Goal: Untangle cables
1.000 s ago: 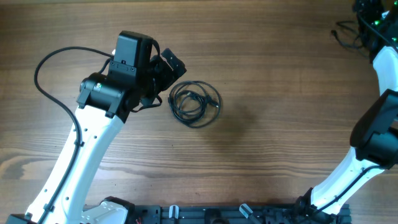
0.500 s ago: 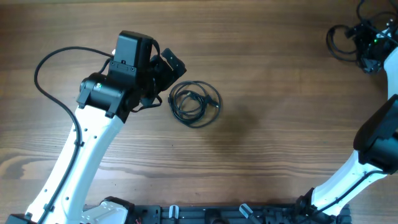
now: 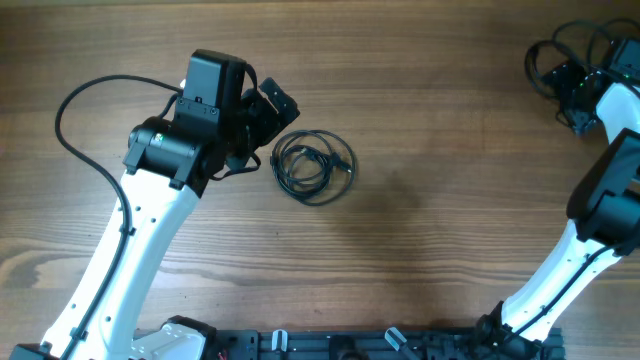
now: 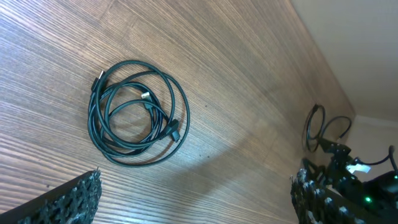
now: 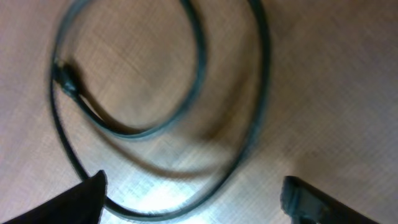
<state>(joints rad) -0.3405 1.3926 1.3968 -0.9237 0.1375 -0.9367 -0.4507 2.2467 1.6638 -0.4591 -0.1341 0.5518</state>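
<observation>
Overhead, coiled cables (image 3: 313,165), right wrist, separate loop (image 5: 265,99)

The wooden table (image 3: 430,240) was a mid-brown top with fine grain running from side to side across the overhead view and a faint darker patch near its middle, and in the left wrist view a pale wall (image 4: 367,43) stood beyond its far edge.
</observation>
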